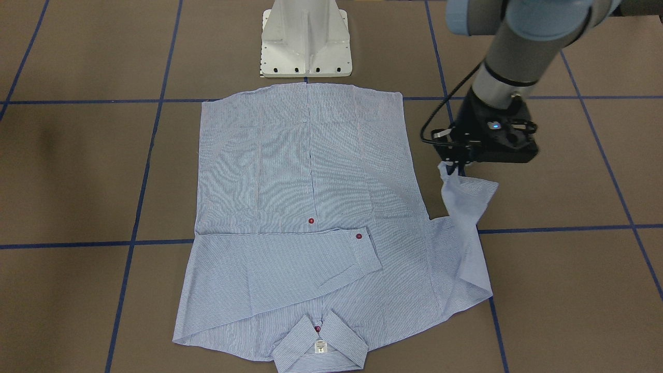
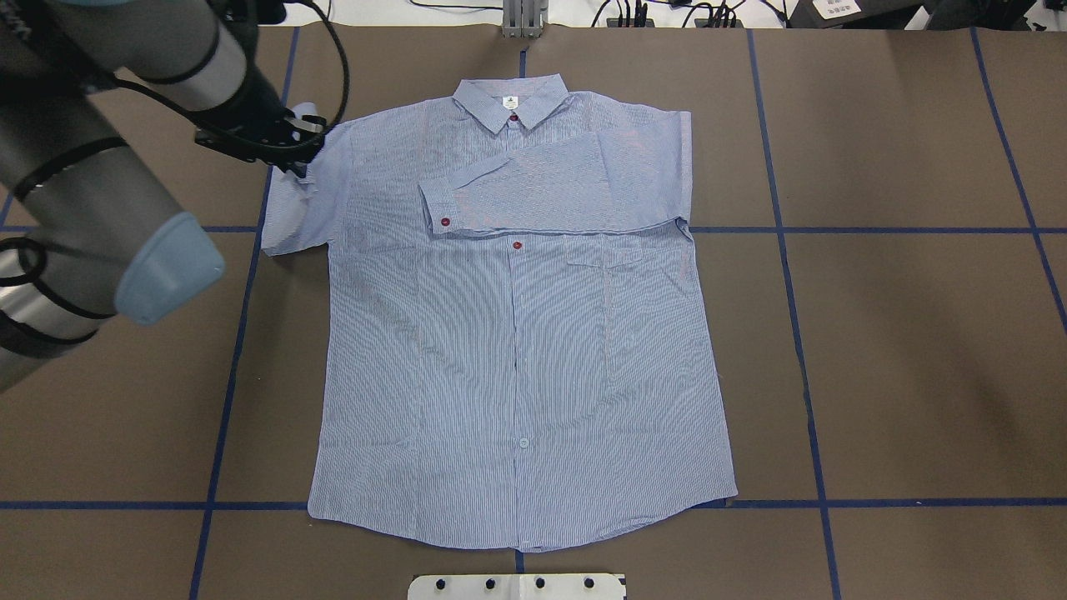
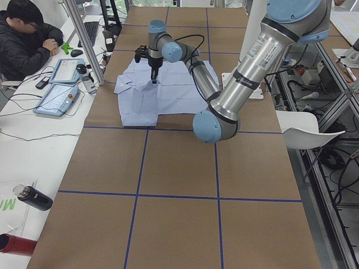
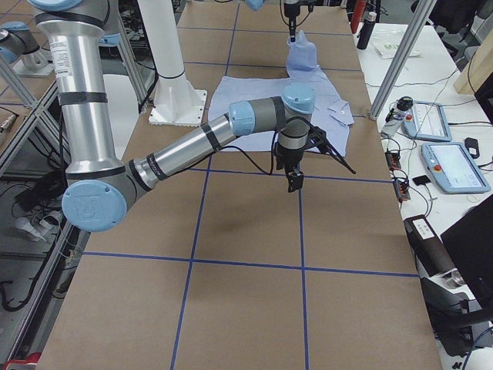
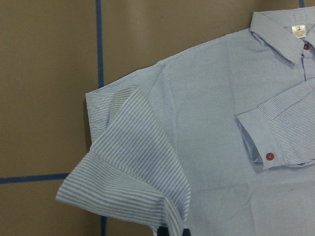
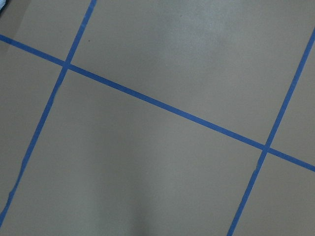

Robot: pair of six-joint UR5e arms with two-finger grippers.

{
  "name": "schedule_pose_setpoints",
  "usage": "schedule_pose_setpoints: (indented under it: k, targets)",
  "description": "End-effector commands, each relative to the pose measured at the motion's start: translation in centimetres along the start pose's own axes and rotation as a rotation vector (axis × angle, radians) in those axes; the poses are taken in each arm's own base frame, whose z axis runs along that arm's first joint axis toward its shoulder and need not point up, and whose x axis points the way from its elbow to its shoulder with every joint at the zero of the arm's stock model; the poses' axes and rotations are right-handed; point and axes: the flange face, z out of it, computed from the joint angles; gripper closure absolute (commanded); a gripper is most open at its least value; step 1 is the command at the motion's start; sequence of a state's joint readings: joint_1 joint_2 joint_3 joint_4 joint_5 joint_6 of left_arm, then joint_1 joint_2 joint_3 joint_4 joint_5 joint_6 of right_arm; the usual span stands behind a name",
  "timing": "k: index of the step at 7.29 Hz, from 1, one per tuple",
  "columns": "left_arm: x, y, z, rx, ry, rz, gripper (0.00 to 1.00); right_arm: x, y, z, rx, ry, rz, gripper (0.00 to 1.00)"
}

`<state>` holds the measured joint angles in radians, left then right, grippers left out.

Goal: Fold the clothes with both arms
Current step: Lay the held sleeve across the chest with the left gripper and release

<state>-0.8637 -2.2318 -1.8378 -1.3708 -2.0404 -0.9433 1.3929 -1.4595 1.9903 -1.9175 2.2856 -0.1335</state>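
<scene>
The light blue striped shirt [image 2: 517, 333] lies flat and front up, its collar [image 2: 510, 102] at the far side. One sleeve [image 2: 533, 187] is folded across the chest. My left gripper [image 1: 456, 168] is shut on the cuff of the other sleeve [image 1: 469, 189] and holds it lifted beside the shirt's right shoulder. The cuff hangs in the left wrist view [image 5: 133, 162]. My right gripper [image 4: 293, 181] hangs over bare table away from the shirt. It shows only in the exterior right view, and it is open.
The white pedestal base [image 1: 305, 39] stands at the shirt's hem side. Blue tape lines [image 6: 162, 108] cross the brown table. A seated person [image 3: 25, 39], control tablets [image 3: 59, 98] and bottles [image 3: 33, 197] are on a side bench.
</scene>
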Motion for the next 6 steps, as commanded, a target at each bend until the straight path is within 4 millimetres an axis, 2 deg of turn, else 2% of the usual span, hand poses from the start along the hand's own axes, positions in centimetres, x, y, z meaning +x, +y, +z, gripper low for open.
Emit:
schedule_pose_setpoints:
  k: [1, 2, 3, 5, 6]
  targets:
    - [10.6, -0.9, 1.6, -0.018, -0.003, -0.118, 1.00, 0.0, 0.0, 0.0, 0.000, 0.000, 0.000, 0.00]
    - [13.7, -1.7, 2.8, 0.007, -0.038, -0.146, 1.00, 0.0, 0.0, 0.0, 0.000, 0.000, 0.000, 0.00]
    - [15.1, -2.4, 2.9, 0.012, -0.033, -0.168, 1.00, 0.1, 0.0, 0.1, -0.001, 0.000, 0.003, 0.00]
    - [16.3, -2.9, 2.2, 0.025, -0.005, -0.182, 1.00, 0.0, 0.0, 0.2, -0.003, -0.001, 0.002, 0.00]
    - [17.0, -3.5, 2.6, 0.039, 0.027, -0.228, 1.00, 0.0, 0.0, 0.2, -0.003, -0.001, 0.002, 0.00]
